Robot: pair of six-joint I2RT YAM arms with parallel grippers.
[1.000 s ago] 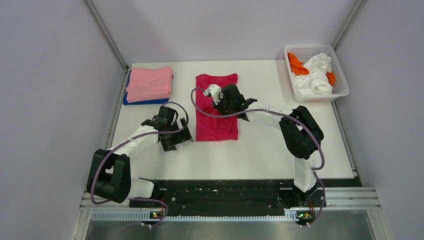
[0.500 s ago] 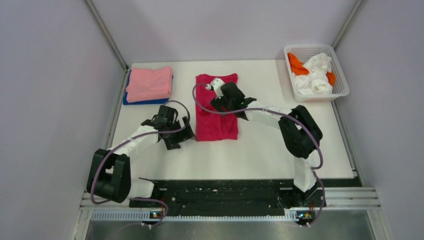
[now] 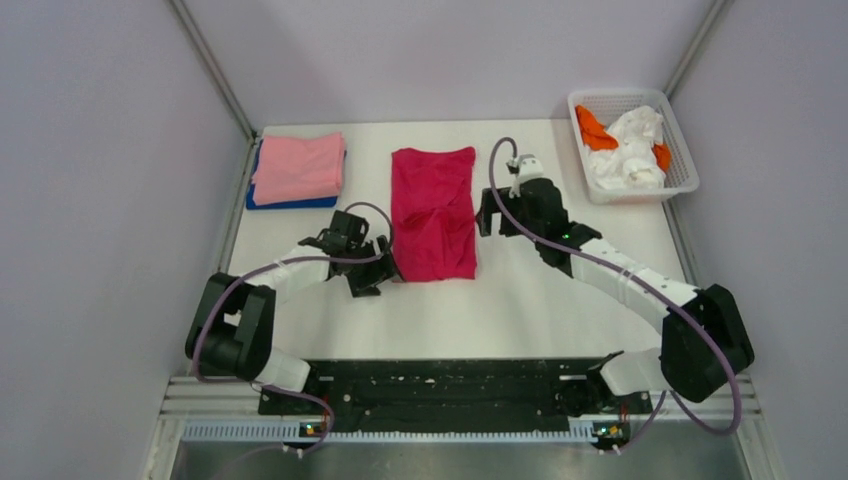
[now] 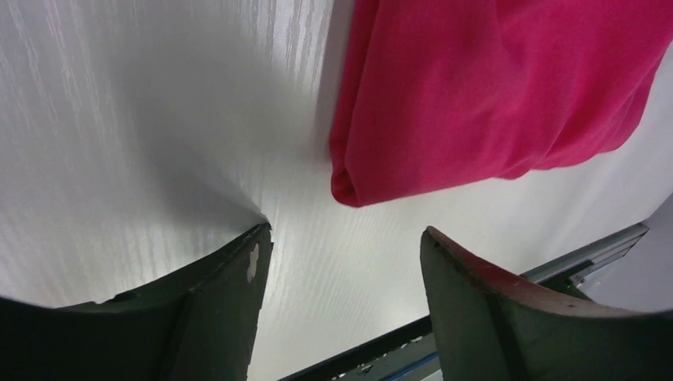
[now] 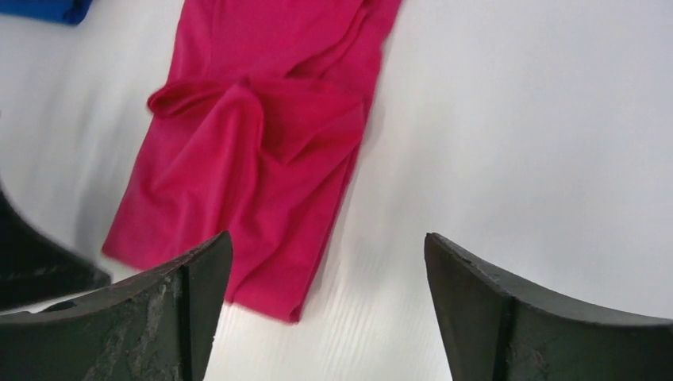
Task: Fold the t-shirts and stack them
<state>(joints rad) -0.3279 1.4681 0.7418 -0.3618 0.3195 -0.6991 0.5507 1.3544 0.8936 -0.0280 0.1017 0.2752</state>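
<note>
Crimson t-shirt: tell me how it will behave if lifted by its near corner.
The crimson t-shirt would likely droop limply: it lies in soft wrinkles. Pushed, it would probably bunch rather than slide, as its creased middle suggests.

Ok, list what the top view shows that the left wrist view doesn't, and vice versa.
Top only: pink shirt stacked on blue shirt, basket of cloths, right gripper beside the red shirt. Left wrist only: the red shirt's folded corner up close, just beyond open empty fingers. Both: red shirt, left gripper, table.
</note>
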